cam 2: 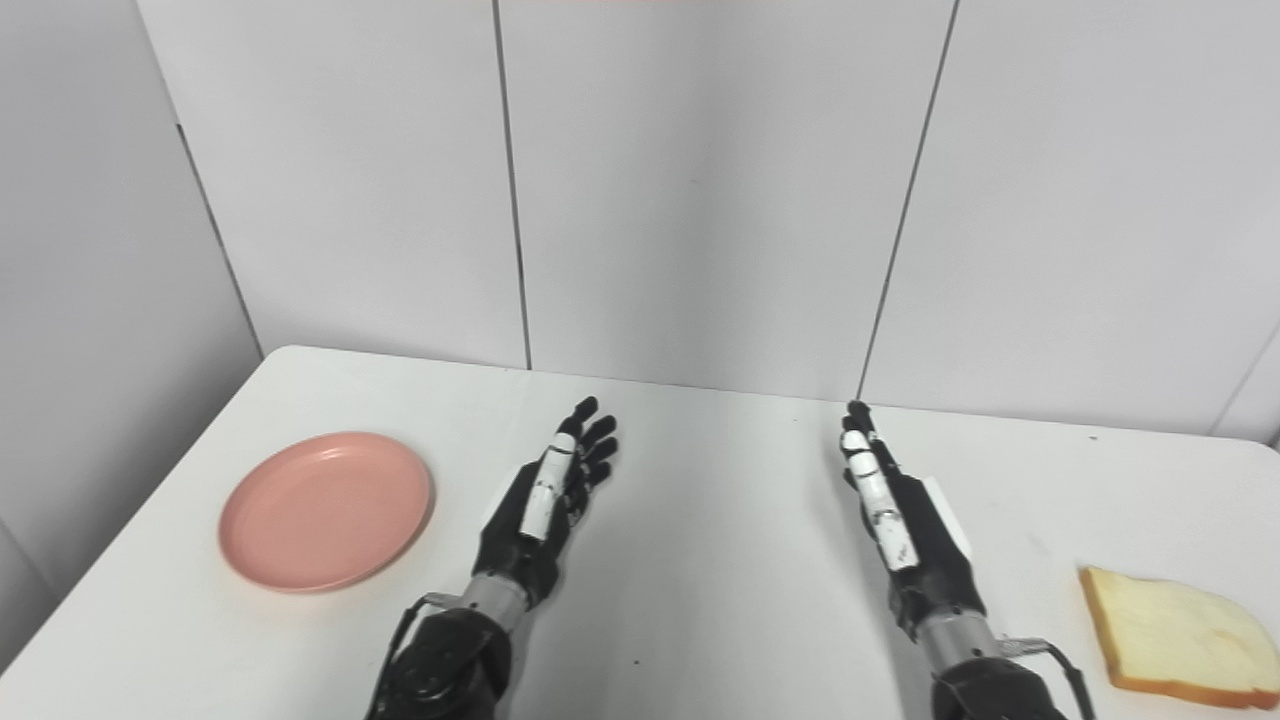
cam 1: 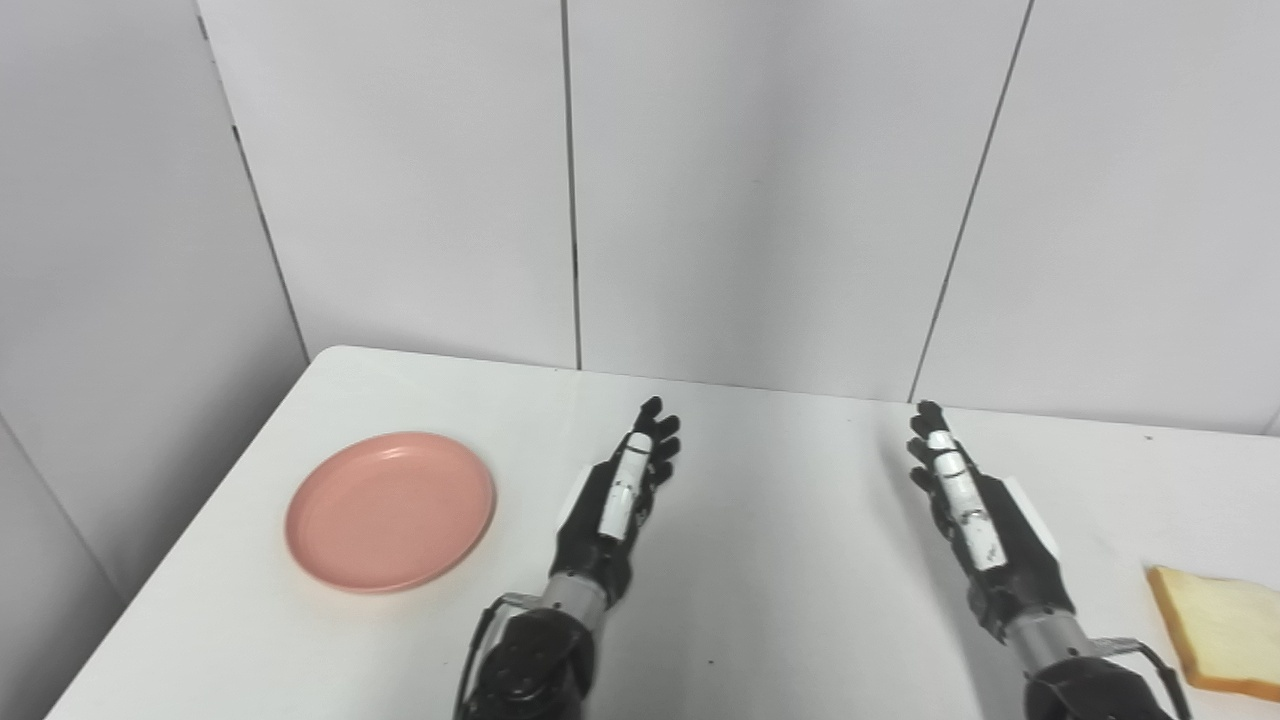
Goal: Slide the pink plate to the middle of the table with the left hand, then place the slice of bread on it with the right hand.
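Hovering with fingers spread and empty, both hands [cam 1: 615, 500] [cam 1: 975, 515] wait mid-worktop [cam 1: 780, 600]; the left must first reach the plate [cam 1: 390, 510], bread [cam 1: 1220, 630] untouched.

Both cams sit up on the robot's head side by side, looking forward and down across the white table [cam 1: 800, 560] toward the panelled back wall [cam 1: 760, 190], with both arms coming in from the bottom edge. They overlap on nearly everything; the right eye is just shifted a bit, so the pink plate [cam 2: 325, 510] lands further left in its frame. Likewise the slice of bread [cam 2: 1175, 640] shows whole there, while the left eye cuts it off at the right edge.
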Robot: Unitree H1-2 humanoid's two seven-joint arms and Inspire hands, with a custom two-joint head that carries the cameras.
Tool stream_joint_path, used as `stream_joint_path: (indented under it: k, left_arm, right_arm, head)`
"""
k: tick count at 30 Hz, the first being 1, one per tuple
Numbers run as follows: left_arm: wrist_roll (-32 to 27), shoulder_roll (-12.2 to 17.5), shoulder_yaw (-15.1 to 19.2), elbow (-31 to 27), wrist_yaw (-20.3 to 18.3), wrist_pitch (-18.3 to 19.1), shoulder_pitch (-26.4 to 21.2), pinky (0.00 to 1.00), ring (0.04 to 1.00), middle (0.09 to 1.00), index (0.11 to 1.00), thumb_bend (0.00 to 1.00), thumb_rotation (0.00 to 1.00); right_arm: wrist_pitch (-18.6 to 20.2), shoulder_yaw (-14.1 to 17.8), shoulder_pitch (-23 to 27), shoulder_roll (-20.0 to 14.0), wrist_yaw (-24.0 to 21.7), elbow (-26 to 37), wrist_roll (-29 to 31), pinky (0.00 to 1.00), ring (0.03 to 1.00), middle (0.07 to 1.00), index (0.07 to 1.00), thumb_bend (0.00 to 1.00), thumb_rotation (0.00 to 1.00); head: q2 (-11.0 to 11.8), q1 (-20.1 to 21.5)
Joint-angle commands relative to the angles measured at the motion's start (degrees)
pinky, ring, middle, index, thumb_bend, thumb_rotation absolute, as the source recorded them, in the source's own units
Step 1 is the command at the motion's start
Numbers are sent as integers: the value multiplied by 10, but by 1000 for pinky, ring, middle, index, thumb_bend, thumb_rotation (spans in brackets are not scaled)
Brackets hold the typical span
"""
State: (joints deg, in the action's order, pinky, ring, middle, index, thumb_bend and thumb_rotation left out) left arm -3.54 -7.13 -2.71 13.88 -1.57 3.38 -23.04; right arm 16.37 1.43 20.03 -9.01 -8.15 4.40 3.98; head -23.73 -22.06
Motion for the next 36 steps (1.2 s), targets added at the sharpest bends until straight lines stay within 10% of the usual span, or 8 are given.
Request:
stream_joint_path:
  k: [1,24,36]
  left_arm:
    - [8,-5,-3,-7,5,-27,-29,934,937,932,930,457,1000]
    - [-8,-10,-1,-34,-5,-34,-31,937,941,944,944,430,1000]
    - [-27,8,17,-144,-3,11,-35,986,958,965,966,462,1000]
  right_arm:
    - [-20,5,16,-3,4,16,0,1000,1000,1000,1000,185,1000]
    - [1,6,14,0,6,36,3,1000,1000,1000,1000,140,1000]
    - [7,6,15,-3,4,38,3,1000,1000,1000,1000,131,1000]
  head:
    - [0,-1]
    - [0,-7]
    - [-2,-14]
